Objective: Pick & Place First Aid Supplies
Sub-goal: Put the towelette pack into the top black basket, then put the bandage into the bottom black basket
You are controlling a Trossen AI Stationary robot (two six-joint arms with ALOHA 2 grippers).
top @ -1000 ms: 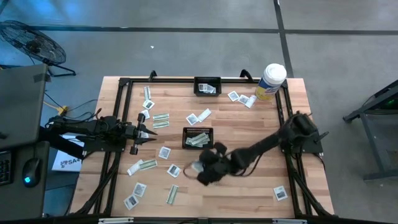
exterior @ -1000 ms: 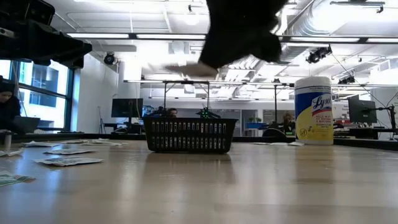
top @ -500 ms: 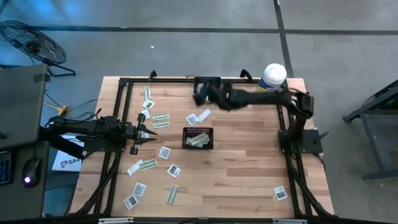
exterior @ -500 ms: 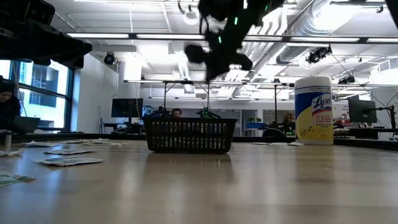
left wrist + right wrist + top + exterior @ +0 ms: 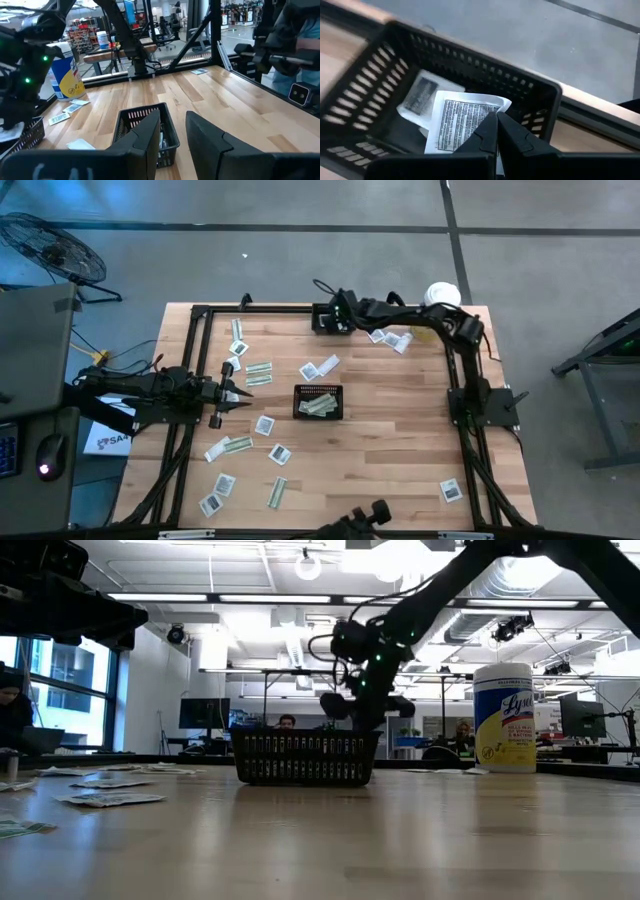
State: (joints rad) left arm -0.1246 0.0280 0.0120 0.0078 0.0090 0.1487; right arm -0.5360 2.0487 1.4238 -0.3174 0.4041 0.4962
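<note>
Right gripper [image 5: 496, 131]: positioned over the far black basket [image 5: 332, 319] at the table's far edge, arm extended across from the right side. In the right wrist view the 2 fingers are pressed together at the tips, pinching the edge of a square white packet with dark print [image 5: 462, 122]. That packet hangs inside the basket, tilted, above a second square white packet [image 5: 420, 96] lying on the basket floor. In the low view the gripper [image 5: 362, 705] sits just above the rim line of the near basket, but the high view places it at the far one.

Left gripper [image 5: 232, 393]: waiting over the table's left side, pointed toward the centre. The left wrist view shows its 2 fingers [image 5: 145, 137] standing partly apart with nothing between them.

Centre basket [image 5: 318, 401]: sits mid-table and holds pale green-and-white strips [image 5: 320, 407].

Loose supplies on the wooden table [image 5: 400, 440]: 2 green strips [image 5: 259, 373] and several packets near the left gripper; 2 white packets [image 5: 320, 367] just beyond the centre basket; square packets and strips scattered over the near-left area, including 1 strip [image 5: 276, 492] near the front edge; 1 lone square packet [image 5: 451, 491] at the near-right; a few packets [image 5: 388, 337] beside the white-and-yellow canister [image 5: 503, 718] at the far-right corner.
</note>
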